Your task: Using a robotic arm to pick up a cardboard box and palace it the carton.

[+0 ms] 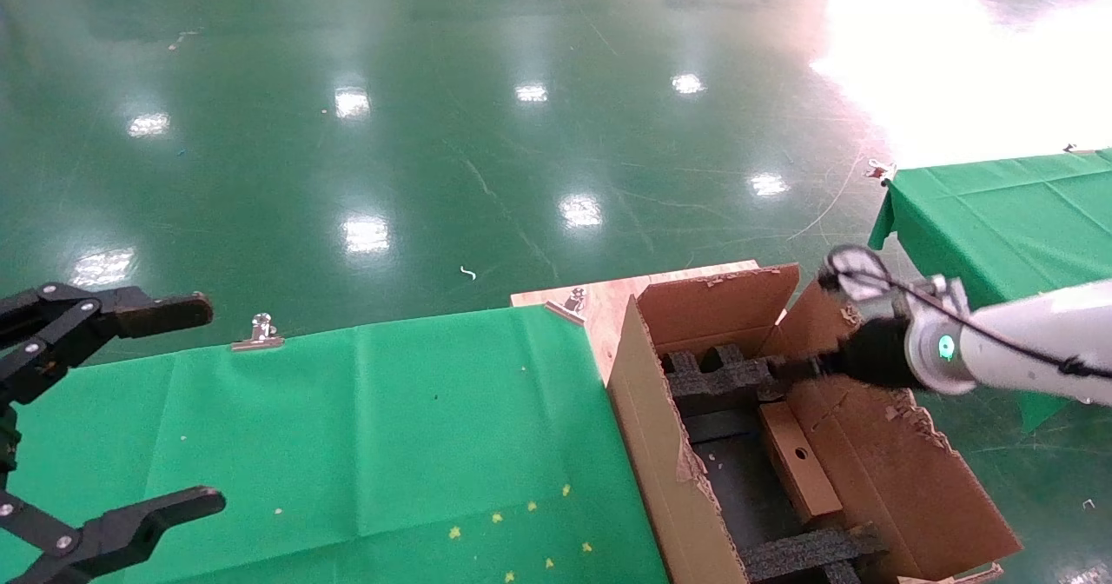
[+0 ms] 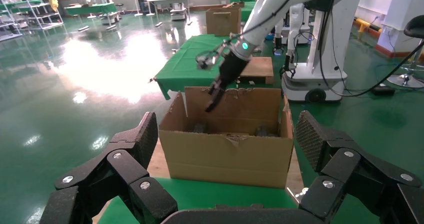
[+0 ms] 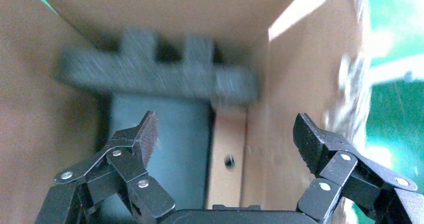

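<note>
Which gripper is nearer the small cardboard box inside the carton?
The right. The right gripper hangs open just above the cardboard box, which leans against the carton wall; the left gripper hangs open over the green table, far off.

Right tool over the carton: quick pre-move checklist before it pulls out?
1. Right tool open, nothing between fingers: ok.
2. Cardboard box inside the carton, on edge against the right-hand wall, hole side showing: ok.
3. Box fully free of the fingers: looks ok in the right wrist view.
4. Box seated stably between the foam blocks: cannot tell.
5. Way up clear of the torn flap: cannot tell, the arm sits close over it.
6. Left tool open, parked over the green cloth, away from the carton: ok.
</note>
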### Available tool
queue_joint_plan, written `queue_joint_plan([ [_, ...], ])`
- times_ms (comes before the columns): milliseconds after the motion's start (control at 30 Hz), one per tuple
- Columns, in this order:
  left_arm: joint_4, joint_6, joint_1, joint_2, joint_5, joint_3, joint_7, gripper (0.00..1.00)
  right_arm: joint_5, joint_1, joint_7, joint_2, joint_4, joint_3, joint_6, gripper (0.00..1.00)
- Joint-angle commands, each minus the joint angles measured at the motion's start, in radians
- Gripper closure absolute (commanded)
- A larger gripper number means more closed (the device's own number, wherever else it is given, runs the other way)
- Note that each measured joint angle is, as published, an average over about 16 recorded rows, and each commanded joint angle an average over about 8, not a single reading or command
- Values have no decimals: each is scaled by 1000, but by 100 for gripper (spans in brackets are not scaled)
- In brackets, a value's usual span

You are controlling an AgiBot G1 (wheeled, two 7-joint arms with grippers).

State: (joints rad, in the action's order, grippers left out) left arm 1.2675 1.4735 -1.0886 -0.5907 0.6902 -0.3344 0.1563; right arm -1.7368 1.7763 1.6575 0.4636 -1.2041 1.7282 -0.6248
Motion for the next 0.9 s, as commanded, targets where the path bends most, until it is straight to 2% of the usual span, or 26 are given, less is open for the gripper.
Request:
queue_joint_plan([
  [33,0,0,0,0,0,0,0,0,-6,26,-1,-10,-30,-13,3,0],
  [267,0,0,0,0,0,0,0,0,54,97,-72,-22,-134,-65,18,0],
  [600,0,0,0,0,0,0,0,0,377,146,-338,-14,-161,-165,-48,0],
  [767,0,0,0,0,0,0,0,0,438,153,-369,-17,-163,-186,-70,0],
  [900,0,0,0,0,0,0,0,0,420,147,-355,-16,-160,-182,-66,0],
])
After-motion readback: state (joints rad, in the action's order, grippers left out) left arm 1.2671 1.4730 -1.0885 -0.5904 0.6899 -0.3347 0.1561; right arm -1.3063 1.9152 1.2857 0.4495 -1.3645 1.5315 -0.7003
